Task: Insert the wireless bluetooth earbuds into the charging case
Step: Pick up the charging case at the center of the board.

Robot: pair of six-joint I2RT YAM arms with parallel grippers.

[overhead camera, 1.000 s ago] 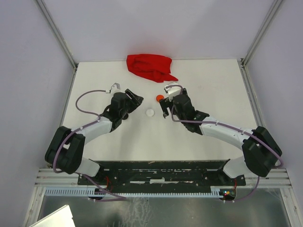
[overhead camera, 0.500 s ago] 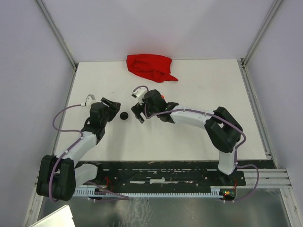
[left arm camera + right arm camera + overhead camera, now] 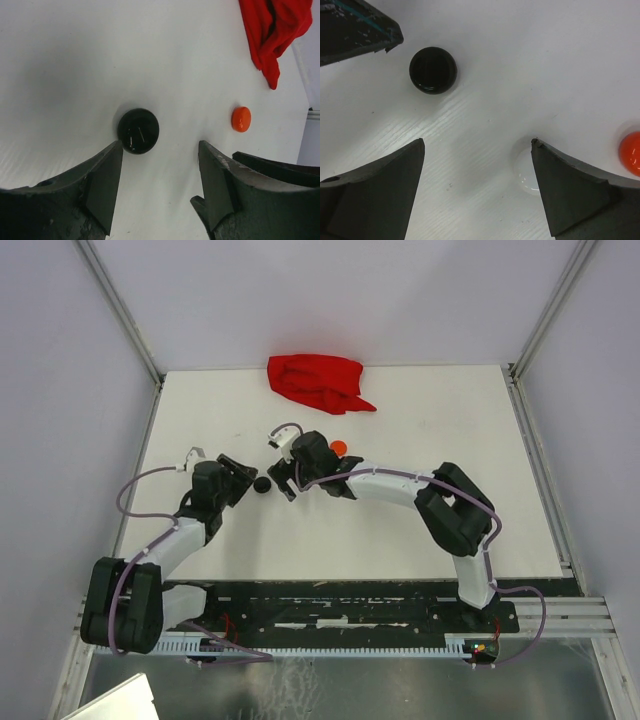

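The left gripper (image 3: pixel 160 165) and right gripper (image 3: pixel 477 150), both open and empty, have closed in on the black case (image 3: pixel 262 485) lying on the table (image 3: pixel 450 420) between them. Beyond lie an orange case (image 3: pixel 241 119) and red cloth (image 3: pixel 318 382); no earbuds show, so insertion seems distant

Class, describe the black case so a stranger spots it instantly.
From the red cloth at the back, come nearer to the left gripper. Ahead of it lies the black case, round like the orange case and white case, but glossy black.
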